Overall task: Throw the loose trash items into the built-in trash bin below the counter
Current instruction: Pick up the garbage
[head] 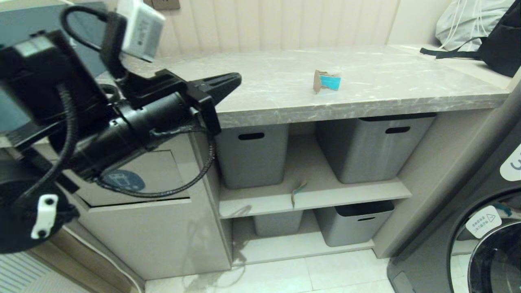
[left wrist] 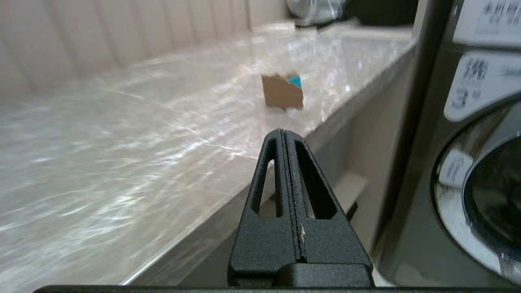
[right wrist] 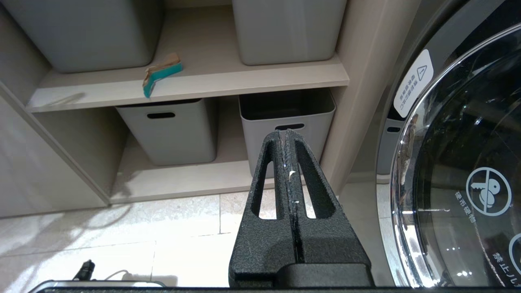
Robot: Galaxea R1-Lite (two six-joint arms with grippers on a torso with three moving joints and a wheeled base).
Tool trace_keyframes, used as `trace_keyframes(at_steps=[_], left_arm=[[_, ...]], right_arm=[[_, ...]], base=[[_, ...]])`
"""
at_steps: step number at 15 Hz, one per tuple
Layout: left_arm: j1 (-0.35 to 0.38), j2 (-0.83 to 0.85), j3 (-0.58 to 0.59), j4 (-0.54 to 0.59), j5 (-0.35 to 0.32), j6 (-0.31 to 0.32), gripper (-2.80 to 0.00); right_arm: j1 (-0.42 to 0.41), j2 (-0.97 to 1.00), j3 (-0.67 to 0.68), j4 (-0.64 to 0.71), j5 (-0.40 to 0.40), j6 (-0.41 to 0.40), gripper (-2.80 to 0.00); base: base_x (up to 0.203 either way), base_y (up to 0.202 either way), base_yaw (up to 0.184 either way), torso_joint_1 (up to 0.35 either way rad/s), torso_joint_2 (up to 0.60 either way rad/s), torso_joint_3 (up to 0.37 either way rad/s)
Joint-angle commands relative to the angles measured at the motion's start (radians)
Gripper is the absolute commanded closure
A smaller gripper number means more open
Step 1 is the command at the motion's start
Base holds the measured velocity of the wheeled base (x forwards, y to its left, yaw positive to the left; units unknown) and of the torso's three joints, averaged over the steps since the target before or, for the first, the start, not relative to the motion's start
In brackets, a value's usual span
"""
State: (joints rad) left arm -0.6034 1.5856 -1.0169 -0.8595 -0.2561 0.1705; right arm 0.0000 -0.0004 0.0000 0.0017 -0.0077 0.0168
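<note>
**Left arm lining up on the countertop scrap**

Grey marble-look counter (head: 366,87) is running along a panelled beige wall, with grey tubs (head: 252,154) sitting on open shelves beneath and a washing machine (head: 484,244) standing at the right. 1 cardboard scrap (head: 326,81), brown with a turquoise face, is sitting folded near the counter's front edge. A 2nd scrap (right wrist: 161,74) is lying on the upper shelf (right wrist: 252,79) between 2 tubs. I am seeing no 3rd one.

The left gripper (head: 228,83) is hanging level at the counter's left end, its jaws pressed shut with nothing between them, pointing along the slab toward the counter scrap, which is lying well apart from the tips and ahead of them. The bin flap (head: 134,183) with its blue sticker is sitting below that arm. The right gripper (right wrist: 287,140) is hanging parked low beside the washing machine, jaws shut and empty.

To do this reach well, I judge the jaws should be opening before arriving, then straddling the scrap's upright fold rather than pushing it, since light card is probably sliding easily on polished stone.
</note>
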Motion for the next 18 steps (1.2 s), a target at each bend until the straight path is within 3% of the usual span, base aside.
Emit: trace_keyframes(at_steps=[1, 7, 10, 11, 18], left_arm=[[-0.018, 0.086, -0.078, 0.052, 0.002, 0.021, 0.0], [-0.137, 0.245, -0.44, 0.31, 0.105, 0.041, 0.0], [-0.161, 0.313, -0.516, 0.391, 0.112, 0.041, 0.0], [-0.161, 0.329, -0.533, 0.402, 0.112, 0.041, -2.8], [-0.17, 0.402, -0.671, 0.449, 0.104, 0.039, -2.8]], right_arm=[[0.0, 0.0, 0.0, 0.0, 0.0, 0.0, 0.0], [0.0, 0.0, 0.0, 0.0, 0.0, 0.0, 0.0], [0.0, 0.0, 0.0, 0.0, 0.0, 0.0, 0.0], [0.0, 0.0, 0.0, 0.0, 0.0, 0.0, 0.0], [0.0, 0.0, 0.0, 0.0, 0.0, 0.0, 0.0]], base=[[0.0, 0.0, 0.0, 0.0, 0.0, 0.0], [0.0, 0.0, 0.0, 0.0, 0.0, 0.0], [0.0, 0.0, 0.0, 0.0, 0.0, 0.0], [0.0, 0.0, 0.0, 0.0, 0.0, 0.0], [0.0, 0.0, 0.0, 0.0, 0.0, 0.0]])
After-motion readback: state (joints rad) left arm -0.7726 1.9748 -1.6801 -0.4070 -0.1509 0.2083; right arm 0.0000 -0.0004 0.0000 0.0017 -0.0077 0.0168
